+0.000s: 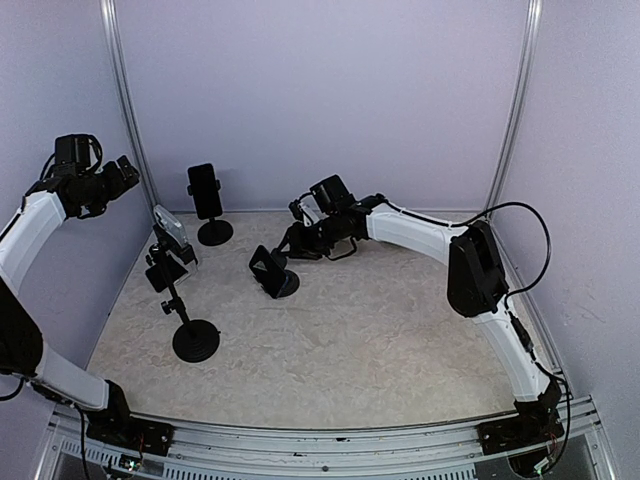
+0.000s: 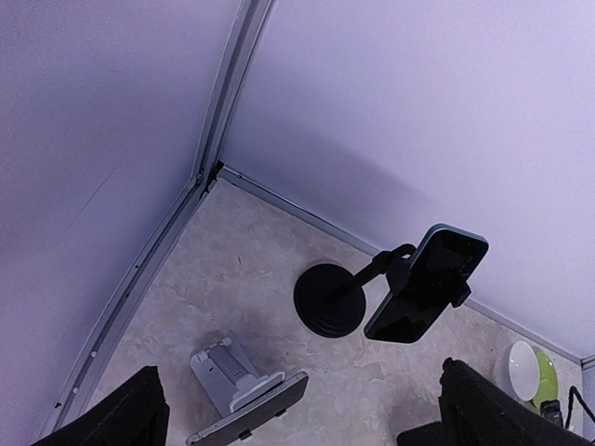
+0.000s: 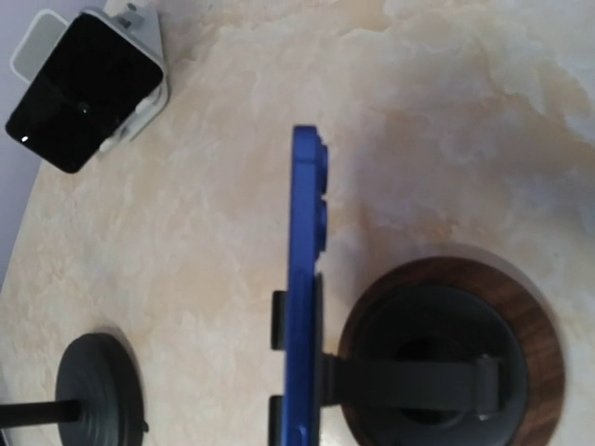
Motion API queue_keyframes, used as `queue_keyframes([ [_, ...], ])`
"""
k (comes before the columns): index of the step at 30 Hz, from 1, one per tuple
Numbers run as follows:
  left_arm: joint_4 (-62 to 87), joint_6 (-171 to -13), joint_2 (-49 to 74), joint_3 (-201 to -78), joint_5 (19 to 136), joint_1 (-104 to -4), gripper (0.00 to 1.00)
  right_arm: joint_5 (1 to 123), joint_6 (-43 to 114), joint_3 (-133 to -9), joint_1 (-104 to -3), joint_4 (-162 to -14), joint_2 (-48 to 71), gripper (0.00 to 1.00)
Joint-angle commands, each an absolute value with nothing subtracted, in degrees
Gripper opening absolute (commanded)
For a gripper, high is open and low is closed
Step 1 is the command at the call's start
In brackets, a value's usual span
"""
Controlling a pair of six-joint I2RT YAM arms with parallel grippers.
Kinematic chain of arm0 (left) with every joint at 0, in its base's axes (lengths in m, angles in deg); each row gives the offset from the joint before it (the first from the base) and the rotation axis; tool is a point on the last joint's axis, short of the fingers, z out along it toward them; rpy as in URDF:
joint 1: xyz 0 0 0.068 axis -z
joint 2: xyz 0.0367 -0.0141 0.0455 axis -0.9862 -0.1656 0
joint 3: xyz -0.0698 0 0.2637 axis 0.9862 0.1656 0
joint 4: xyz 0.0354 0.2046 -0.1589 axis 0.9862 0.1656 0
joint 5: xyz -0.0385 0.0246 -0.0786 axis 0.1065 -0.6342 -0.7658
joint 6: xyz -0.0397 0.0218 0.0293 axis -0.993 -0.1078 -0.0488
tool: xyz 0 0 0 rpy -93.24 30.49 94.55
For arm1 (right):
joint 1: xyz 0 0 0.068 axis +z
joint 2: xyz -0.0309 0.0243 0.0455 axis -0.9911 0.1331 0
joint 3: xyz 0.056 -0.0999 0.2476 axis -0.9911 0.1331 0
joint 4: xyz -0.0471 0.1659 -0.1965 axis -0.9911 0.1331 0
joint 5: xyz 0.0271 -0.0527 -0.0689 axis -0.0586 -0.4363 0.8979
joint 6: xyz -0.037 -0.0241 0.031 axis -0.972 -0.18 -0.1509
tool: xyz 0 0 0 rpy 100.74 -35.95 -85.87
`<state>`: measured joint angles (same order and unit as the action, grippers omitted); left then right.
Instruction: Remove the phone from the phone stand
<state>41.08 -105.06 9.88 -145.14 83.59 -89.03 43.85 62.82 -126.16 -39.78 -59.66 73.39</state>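
At the far left the left arm is raised beside the side wall. The left hand (image 1: 125, 172) hangs high above the table (image 1: 380, 350) with nothing in it. In its wrist view the two dark fingers (image 2: 125, 418) sit in the bottom corners, spread wide. Below it and a little to the right is the tall stand (image 1: 195, 340), a black round base with a thin pole. The black clamp (image 1: 172, 235) at its top grips a tilted phone that looks pale from above. Behind that, near the back wall, the rear stand (image 1: 214, 232) carries a black phone (image 1: 205, 190) upright, long side vertical. Further right, near the middle of the table, is the low stand (image 1: 285, 284). The blue phone (image 1: 265, 268) is seated in it, leaning back with its dark face toward the near side. From the right wrist this phone is seen edge-on as a narrow blue strip with two small black tabs against one face. The low stand's round base, rimmed in a wood-look ring, lies just beside it, and a black arm runs from the base to the phone. Any lettering on the phones or stands is too small to read. The right arm reaches in from the right, and the right hand (image 1: 295, 243) is just beside the blue phone's upper edge. Its fingers do not show in the wrist view and are too dark from above, so I cannot tell whether they pinch the phone or stand apart.
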Motion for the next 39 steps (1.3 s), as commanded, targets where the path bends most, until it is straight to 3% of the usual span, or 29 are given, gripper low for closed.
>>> queue_keyframes([
  [1, 40.5, -103.5, 9.8, -144.9, 84.8, -88.6, 0.99, 44.7, 64.3, -128.9, -38.6, -59.3, 75.7, 0.39],
  [16, 40.8, -103.3, 10.1, -145.3, 84.1, -88.4, 0.99, 46.6, 64.4, -130.2, -38.1, -58.6, 76.4, 0.01],
  [25, 41.6, -103.6, 10.0, -149.6, 83.7, -88.0, 0.99, 48.6, 63.7, -128.6, -38.7, -59.1, 72.7, 0.00],
  [39, 44.5, -102.0, 5.0, -166.2, 86.2, -76.9, 0.98, 48.0, 64.4, -109.2, -42.9, -69.0, 60.7, 0.00],
])
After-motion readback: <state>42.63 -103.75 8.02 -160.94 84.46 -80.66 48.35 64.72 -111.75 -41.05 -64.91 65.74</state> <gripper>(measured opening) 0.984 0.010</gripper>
